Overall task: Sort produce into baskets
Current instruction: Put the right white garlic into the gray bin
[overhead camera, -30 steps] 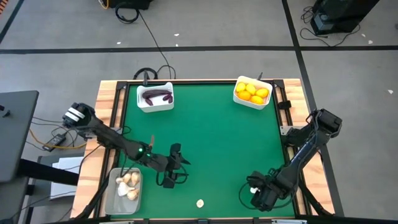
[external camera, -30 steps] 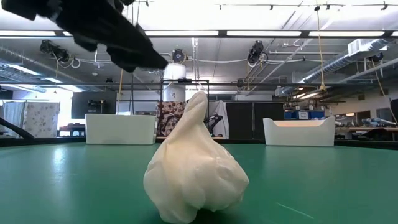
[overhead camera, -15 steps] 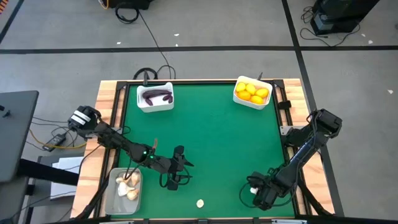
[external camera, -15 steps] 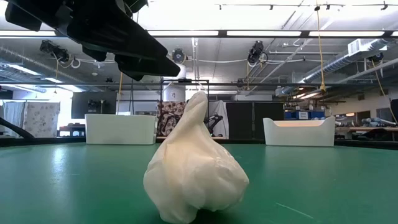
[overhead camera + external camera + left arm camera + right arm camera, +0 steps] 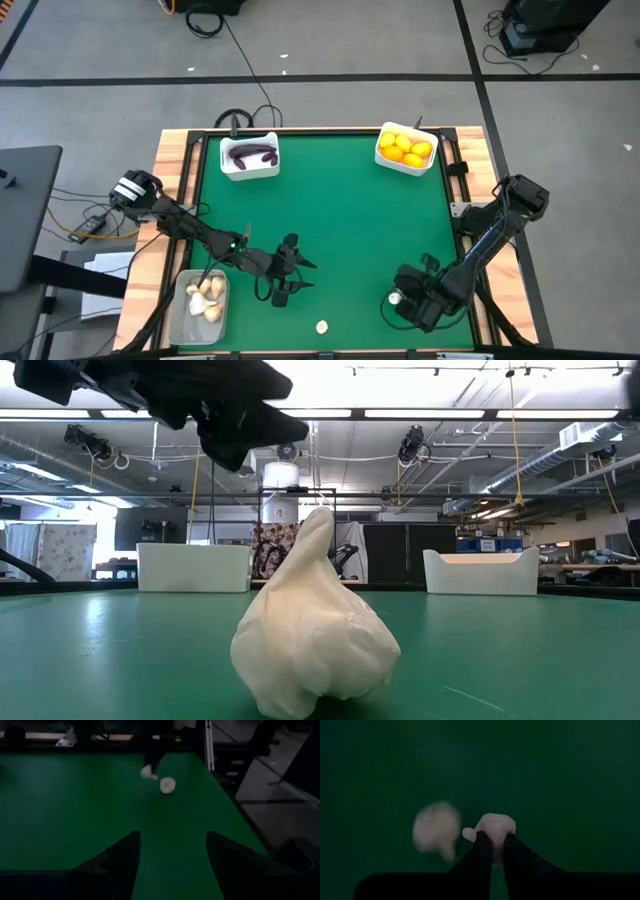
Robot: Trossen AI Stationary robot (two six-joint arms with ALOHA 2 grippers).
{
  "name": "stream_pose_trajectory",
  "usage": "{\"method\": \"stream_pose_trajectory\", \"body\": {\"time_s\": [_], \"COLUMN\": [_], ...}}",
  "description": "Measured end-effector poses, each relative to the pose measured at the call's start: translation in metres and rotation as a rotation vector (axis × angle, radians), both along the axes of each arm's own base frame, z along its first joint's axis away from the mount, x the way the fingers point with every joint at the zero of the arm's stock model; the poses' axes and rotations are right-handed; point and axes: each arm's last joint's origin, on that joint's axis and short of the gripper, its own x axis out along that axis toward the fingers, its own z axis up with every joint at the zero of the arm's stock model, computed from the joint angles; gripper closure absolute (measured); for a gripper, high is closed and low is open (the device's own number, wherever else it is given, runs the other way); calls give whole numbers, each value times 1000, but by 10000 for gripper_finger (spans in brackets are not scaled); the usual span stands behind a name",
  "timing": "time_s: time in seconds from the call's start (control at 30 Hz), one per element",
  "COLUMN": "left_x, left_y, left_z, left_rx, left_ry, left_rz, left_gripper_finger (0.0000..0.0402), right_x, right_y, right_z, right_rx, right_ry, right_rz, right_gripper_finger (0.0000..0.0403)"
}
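One cream-white garlic bulb (image 5: 322,326) lies loose on the green table near its near edge. It fills the low view (image 5: 315,630), resting on its wide base. My left gripper (image 5: 293,268) is open and empty above the table, left of centre; its fingers (image 5: 115,862) stand wide apart. My right gripper (image 5: 398,298) is shut on another garlic bulb (image 5: 492,826) at the near right. The clear bin (image 5: 190,320) at the near left holds several garlic bulbs. My right gripper pinches the garlic bulb (image 5: 495,822) between its two fingers (image 5: 480,845), at their free ends. The fingers come from above, slanting down. The bulb also shows as a pale spot in the high view (image 5: 394,297). I cannot tell whether it is clear of the table.
A white bin (image 5: 228,162) with dark purple eggplants stands at the far left. A white bin (image 5: 384,158) with yellow-orange citrus stands at the far right. A blurred pale blob (image 5: 437,832) shows beside the held bulb. Bare green cloth lies in the table's middle.
My right gripper, shut on its garlic bulb, has gone toward the table's left and a little toward the far edge. My left gripper has gone a little toward the table's right, staying open.
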Motion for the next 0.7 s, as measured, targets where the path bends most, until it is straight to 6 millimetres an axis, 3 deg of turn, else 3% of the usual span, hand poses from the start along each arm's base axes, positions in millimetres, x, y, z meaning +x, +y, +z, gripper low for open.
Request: {"method": "stream_pose_trajectory", "body": {"time_s": [0.1, 0.37, 0.7], "left_x": [1, 3, 7], "left_y": [0, 0, 3], "left_z": [3, 14, 22], "left_rx": [-4, -79, -220], "left_ry": [-29, -132, -187], "left_rz": [29, 40, -32], "left_gripper_finger": [169, 169, 160], "right_x": [10, 67, 99], "right_y": [-5, 1, -10], "right_z": [4, 23, 47], "right_rx": [-164, -388, -614], "right_ry": [-202, -642, -776], "right_rz": [18, 335, 531], "right_gripper_finger": [360, 356, 354]}}
